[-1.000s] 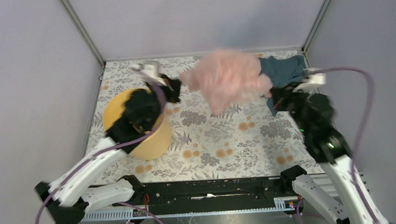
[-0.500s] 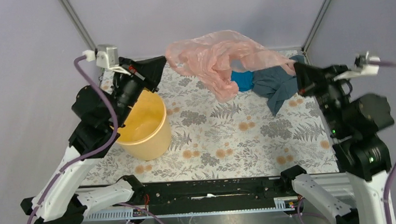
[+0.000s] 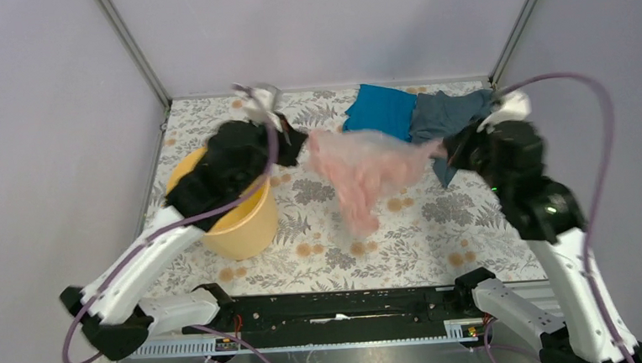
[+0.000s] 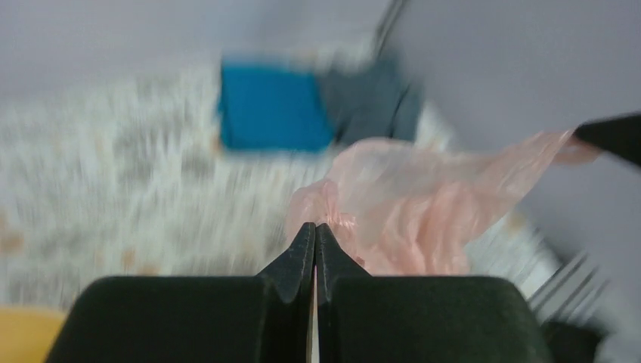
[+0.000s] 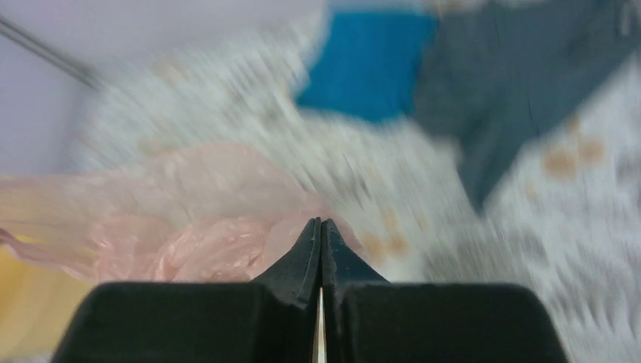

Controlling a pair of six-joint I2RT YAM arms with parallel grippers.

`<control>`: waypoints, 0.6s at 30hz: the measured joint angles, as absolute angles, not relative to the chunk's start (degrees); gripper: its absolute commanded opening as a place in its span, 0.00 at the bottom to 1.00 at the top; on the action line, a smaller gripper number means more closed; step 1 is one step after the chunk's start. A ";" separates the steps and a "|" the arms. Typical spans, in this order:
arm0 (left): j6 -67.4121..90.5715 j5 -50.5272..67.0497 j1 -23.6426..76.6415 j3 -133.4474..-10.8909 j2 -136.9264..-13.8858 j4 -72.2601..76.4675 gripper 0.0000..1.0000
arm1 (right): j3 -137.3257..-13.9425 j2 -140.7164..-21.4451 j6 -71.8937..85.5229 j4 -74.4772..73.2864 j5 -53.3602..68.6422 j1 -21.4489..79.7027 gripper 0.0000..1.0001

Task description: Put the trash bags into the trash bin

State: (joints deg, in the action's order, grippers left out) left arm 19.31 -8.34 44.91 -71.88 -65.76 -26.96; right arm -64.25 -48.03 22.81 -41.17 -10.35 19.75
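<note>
Holding bag strung in air between both claws, I judged step as shaking-out. My left claw was pinched together on one end of film, near bin rim. My right claw was clamped on opposite end, near grey cloth. Bag hung above surface, middle sagging, none of it inside bin. Blue cloth lay behind, apart from bag. Next move, I reckoned: part right claw, keeping left claw shut.
</note>
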 measured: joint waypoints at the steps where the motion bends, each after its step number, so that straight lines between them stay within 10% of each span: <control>1: 19.11 -8.82 44.91 -76.55 -64.10 -24.58 0.00 | -71.50 -48.40 22.28 -39.83 -10.37 19.75 0.00; 5: 19.79 -15.27 44.91 -81.60 -55.66 -16.01 0.00 | -79.22 -43.97 21.52 -30.33 -14.17 19.75 0.00; 10: 20.82 -18.22 44.56 -75.61 -53.58 -13.47 0.00 | -60.05 -43.07 25.02 -29.74 -16.93 19.75 0.00; 18: 16.34 -2.70 44.56 -68.45 -57.47 -20.97 0.00 | -51.42 -45.71 24.14 -38.24 -13.98 19.75 0.01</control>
State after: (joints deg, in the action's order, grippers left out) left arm 16.34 -2.70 44.56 -68.45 -57.47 -20.97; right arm -51.42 -45.71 24.14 -38.24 -13.98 19.75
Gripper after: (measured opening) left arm 0.005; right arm 0.011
